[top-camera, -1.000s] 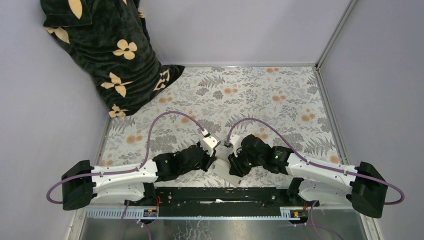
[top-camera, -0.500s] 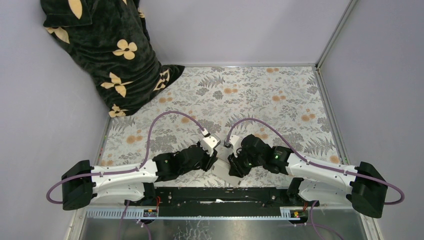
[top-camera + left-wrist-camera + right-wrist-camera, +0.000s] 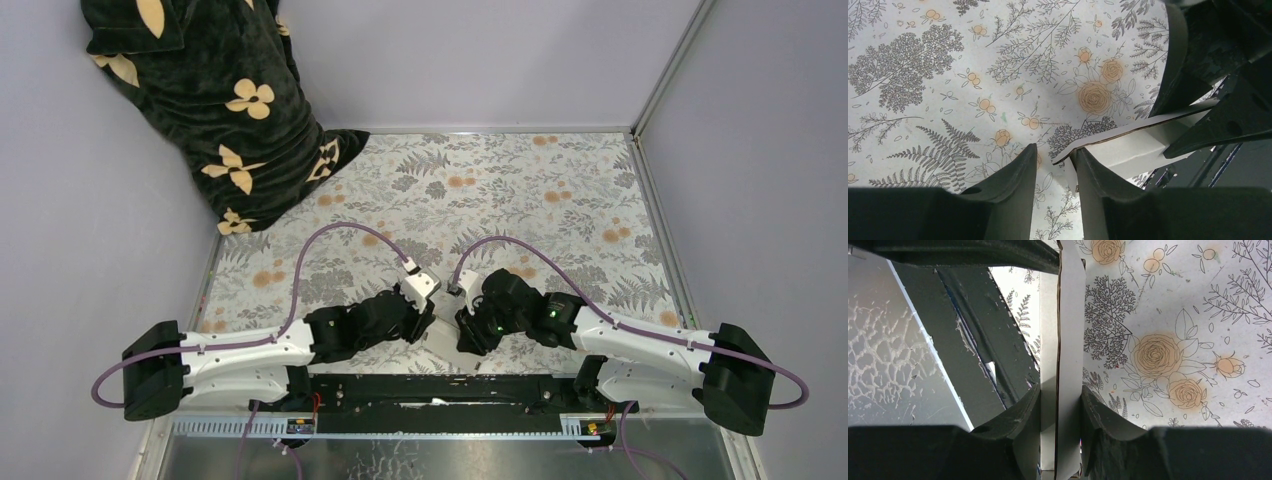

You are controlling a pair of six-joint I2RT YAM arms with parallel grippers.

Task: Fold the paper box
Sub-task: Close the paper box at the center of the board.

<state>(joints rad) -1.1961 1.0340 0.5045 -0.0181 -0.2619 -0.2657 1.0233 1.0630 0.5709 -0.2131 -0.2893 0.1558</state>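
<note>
Paper box (image 3: 1138,145): white cardboard, partly folded, held above the floral tablecloth (image 3: 520,190); its inside is hidden.
Right gripper (image 3: 1060,405): at the box's right, fingers gripping it across its thickness.
Left gripper (image 3: 1053,175): at the box's left, narrow gap, nothing gripped, cardboard corner against one finger (image 3: 1090,185).
Black base rail (image 3: 430,390): just near of the box.
Room: bare cloth beyond the box.
Dark flowered blanket (image 3: 220,110): far-left of the box, well apart.

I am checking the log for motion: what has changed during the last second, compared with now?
Nothing visibly moved in the top view. The right gripper stays at the box and is shut across its whole thickness. The left gripper stays beside it, open, with one finger at the box's edge.
</note>
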